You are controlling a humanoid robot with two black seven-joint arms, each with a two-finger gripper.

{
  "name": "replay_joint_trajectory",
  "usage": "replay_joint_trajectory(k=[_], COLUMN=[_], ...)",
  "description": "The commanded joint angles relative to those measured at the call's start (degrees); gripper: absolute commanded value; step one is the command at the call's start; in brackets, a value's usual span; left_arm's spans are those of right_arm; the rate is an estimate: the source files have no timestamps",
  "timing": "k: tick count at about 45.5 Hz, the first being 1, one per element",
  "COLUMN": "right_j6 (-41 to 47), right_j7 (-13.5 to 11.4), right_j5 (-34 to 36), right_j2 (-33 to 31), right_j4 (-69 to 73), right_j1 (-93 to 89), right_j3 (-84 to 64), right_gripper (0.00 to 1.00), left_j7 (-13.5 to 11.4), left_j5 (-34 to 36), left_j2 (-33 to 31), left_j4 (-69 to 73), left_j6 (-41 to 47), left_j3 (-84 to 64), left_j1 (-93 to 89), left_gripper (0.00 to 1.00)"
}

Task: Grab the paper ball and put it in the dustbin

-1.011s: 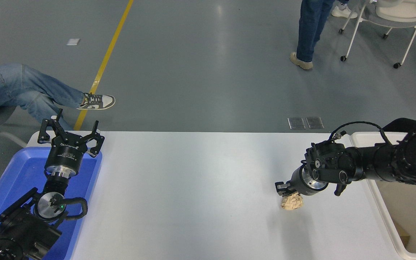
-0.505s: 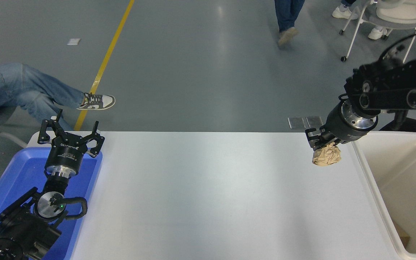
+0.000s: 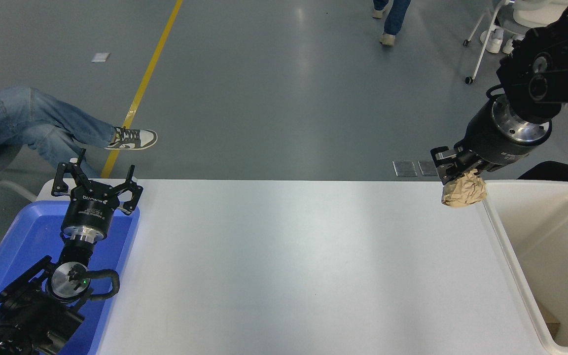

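Right gripper (image 3: 454, 170): raised above the desk's (image 3: 284, 266) far right corner, reaching in from the upper right edge of the view. Jaws clamped on the paper ball (image 3: 464, 192), which hangs beneath them clear of the desk surface.

Paper ball: tan, crumpled, held in the air over the far edge of the desk, just beside the far-left corner of the dustbin's (image 3: 498, 231) rim. It is not over the dustbin's opening; its right side sits about level with the rim's left edge.

Dustbin: cream tub standing at the desk's right edge, open, deep walls visible. A small brown item lies at its bottom near the lower right of the view; it is too small to identify.

Left gripper (image 3: 96, 185): at the desk's far left corner, over a blue tray (image 3: 8, 246), jaws spread apart and holding nothing.

Beyond the desk: a seated person's legs (image 3: 42, 123) at the left, on grey floor.
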Motion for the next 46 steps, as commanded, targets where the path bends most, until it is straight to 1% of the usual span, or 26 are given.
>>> replay_joint_trajectory(k=[1, 5, 9, 15, 21, 24, 29, 32, 37, 42, 46], right_j6=[0.3, 0.2, -0.1, -0.8, -4.5, -6.8, -8.8, -9.4, -13.4, -15.7, -16.1], right_j7=[0.3, 0.6, 1.3, 4.2, 5.3, 6.2, 8.0, 8.4, 8.3, 8.1, 7.7], right_j5=[-7.8, -11.9, -13.6, -14.2, -15.0, -15.1, -14.7, -14.5, -14.3, -13.6, -9.3], right_j2=[-9.3, -14.9, -19.6, -23.6, -26.8, -27.5, -26.6, -25.7, -22.0, -16.7, -13.0], right_j4=[-5.5, -10.0, -16.1, -26.7, -36.8, -43.3, -54.8, -59.5, -65.4, -71.6, -74.4], right_j1=[-4.4, -8.0, -12.8, -23.3, -36.3, -43.4, -56.6, -64.1, -74.3, -80.8, -84.3], right_j3=[-2.5, -2.2, -1.3, 2.2, 9.0, 12.3, 20.0, 25.4, 31.5, 34.9, 36.4], right_gripper=[0.00, 0.00, 0.00, 0.00, 0.00, 0.00, 0.00, 0.00, 0.00, 0.00, 0.00], left_j7=[0.1, 0.1, 0.1, 0.1, 0.1, 0.1, 0.1, 0.0, 0.0, 0.0, 0.0], left_j5=[0.0, 0.0, 0.0, 0.0, 0.1, 0.0, 0.0, 0.0, 0.0, 0.0, 0.0], left_j2=[0.0, 0.0, 0.0, 0.0, 0.0, 0.0, 0.0, 0.0, 0.0, 0.0, 0.0], left_j4=[0.0, 0.0, 0.0, 0.0, 0.0, 0.0, 0.0, 0.0, 0.0, 0.0, 0.0], left_j6=[-0.1, 0.0, 0.0, -0.1, -0.1, 0.0, 0.0, 0.0, 0.0, 0.0, 0.0], left_j3=[0.0, 0.0, 0.0, 0.0, 0.0, 0.0, 0.0, 0.0, 0.0, 0.0, 0.0], left_j1=[0.0, 0.0, 0.0, 0.0, 0.0, 0.0, 0.0, 0.0, 0.0, -0.1, -0.1], left_gripper=[1.00, 1.00, 1.00, 1.00, 1.00, 1.00, 1.00, 1.00, 1.00, 1.00, 1.00])
